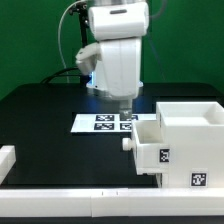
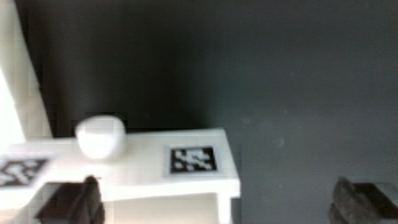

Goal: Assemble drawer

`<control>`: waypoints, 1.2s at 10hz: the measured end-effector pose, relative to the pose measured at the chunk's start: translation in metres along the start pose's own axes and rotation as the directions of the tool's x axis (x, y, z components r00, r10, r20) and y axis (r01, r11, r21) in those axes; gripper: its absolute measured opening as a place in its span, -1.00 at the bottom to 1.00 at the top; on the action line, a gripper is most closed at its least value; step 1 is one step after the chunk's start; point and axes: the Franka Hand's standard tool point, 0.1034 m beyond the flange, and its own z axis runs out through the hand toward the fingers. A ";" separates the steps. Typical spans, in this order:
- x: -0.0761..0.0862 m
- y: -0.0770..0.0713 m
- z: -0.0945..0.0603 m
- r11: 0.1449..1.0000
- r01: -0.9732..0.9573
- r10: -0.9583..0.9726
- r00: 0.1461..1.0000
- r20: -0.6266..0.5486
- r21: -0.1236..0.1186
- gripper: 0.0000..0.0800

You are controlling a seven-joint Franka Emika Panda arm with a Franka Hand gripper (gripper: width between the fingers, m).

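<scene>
The white drawer shell point(image 1: 192, 135) stands at the exterior view's right, with tags on its front. A white tray point(image 1: 148, 150) with a round knob point(image 1: 127, 143) sticks partly out of the shell toward the exterior view's left. My gripper point(image 1: 122, 102) hangs just above and behind the knobbed end and holds nothing. In the wrist view the tray's front face point(image 2: 160, 150), its knob point(image 2: 100, 137) and a tag point(image 2: 192, 160) lie below my gripper point(image 2: 219, 205). The jaws are wide apart and the dark fingertips point(image 2: 68, 200) are at the frame's edge. A second tray does not show.
The marker board point(image 1: 100, 122) lies flat on the black table behind the tray. Low white rails run along the table's front edge point(image 1: 70, 200) and at the exterior view's left point(image 1: 8, 160). Cables hang behind the arm.
</scene>
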 end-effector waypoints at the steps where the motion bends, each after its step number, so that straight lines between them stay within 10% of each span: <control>1: -0.012 -0.001 0.005 1.000 -0.001 0.001 1.000 -0.001 0.009 0.62; 4: -0.022 0.002 0.032 0.999 -0.017 0.018 1.000 -0.018 0.034 0.62; 12: 0.033 0.008 0.047 0.999 -0.035 0.035 0.999 -0.035 -0.005 0.62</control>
